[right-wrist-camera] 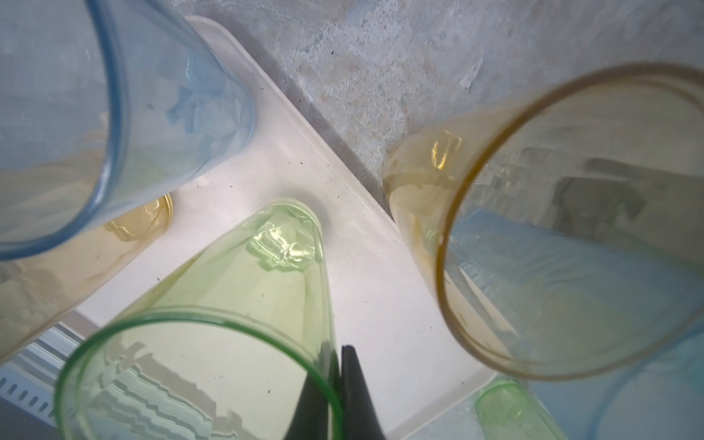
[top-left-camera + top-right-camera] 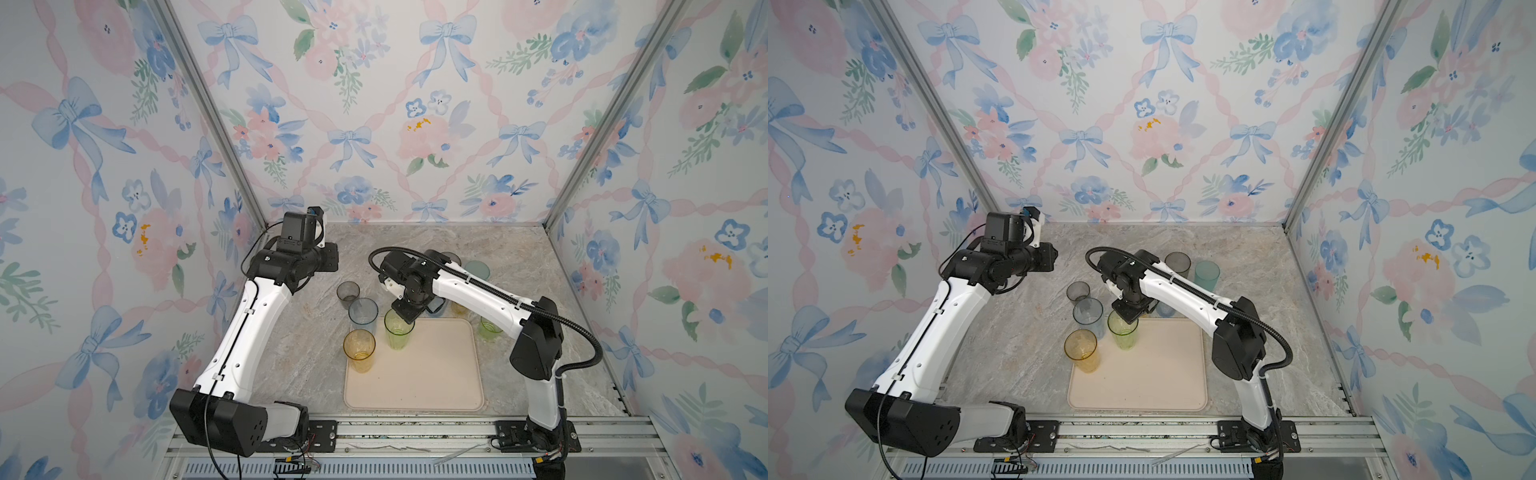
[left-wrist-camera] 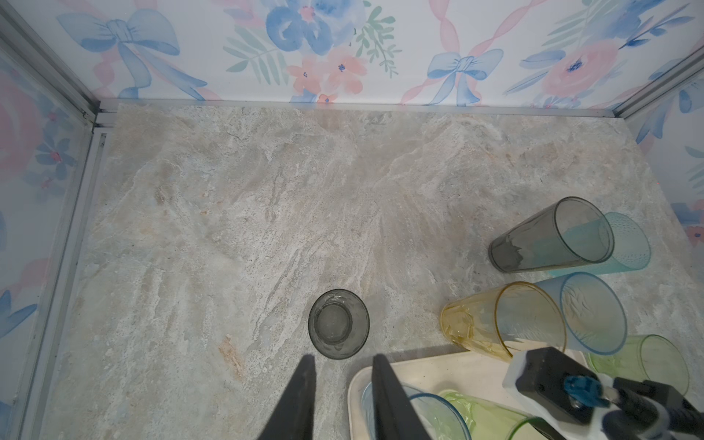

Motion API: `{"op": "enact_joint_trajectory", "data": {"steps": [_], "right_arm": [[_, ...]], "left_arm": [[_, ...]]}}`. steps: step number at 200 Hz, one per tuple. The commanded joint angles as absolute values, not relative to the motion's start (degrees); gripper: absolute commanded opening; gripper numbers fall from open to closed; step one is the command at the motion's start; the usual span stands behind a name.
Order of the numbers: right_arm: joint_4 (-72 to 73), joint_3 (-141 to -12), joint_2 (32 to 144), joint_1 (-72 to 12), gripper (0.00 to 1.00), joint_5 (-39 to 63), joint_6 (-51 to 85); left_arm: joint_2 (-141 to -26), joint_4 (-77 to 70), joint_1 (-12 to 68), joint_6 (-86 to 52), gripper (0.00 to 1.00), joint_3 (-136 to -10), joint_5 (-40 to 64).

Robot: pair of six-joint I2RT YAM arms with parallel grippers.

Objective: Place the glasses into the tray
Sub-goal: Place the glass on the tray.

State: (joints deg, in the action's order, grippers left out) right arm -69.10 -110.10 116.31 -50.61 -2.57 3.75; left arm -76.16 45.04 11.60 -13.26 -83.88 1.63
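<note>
Green tumbler [image 1: 244, 297]: upright on tray [image 2: 436, 374], far-left corner.
Right gripper [image 1: 338, 352]: I see it pinching that rim only via right wrist; top views hide it.
Left gripper [image 3: 343, 360]: parted, empty; gap shows via left wrist only.

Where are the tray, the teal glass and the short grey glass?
tray [image 2: 436, 374]: a top view, its bare middle.
teal glass [image 2: 477, 272]: a top view, inside its mouth.
short grey glass [image 3: 338, 324]: left wrist view, its bottom.
</note>
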Motion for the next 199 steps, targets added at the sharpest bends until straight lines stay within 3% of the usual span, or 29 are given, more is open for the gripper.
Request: {"op": "enact_joint_trajectory", "data": {"steps": [1, 94, 199], "right_arm": [[-68.6, -111.4, 117.3, -49.8, 0.00, -1.5, 3.2], [-68.5, -114.3, 120.1, -48.6, 0.01, -0.5, 2.9], [-69.0, -115.8, 119.8, -48.0, 0.29, -0.6, 2.8]], "left_arm": [[-76.5, 45.0, 11.1, -12.8, 0.29, -83.8, 2.6], [-77.8, 45.1, 11.2, -12.0, 0.29, -84.8, 2.7], [-78.9, 45.0, 11.1, -11.7, 0.29, -85.9, 3.0]]}}
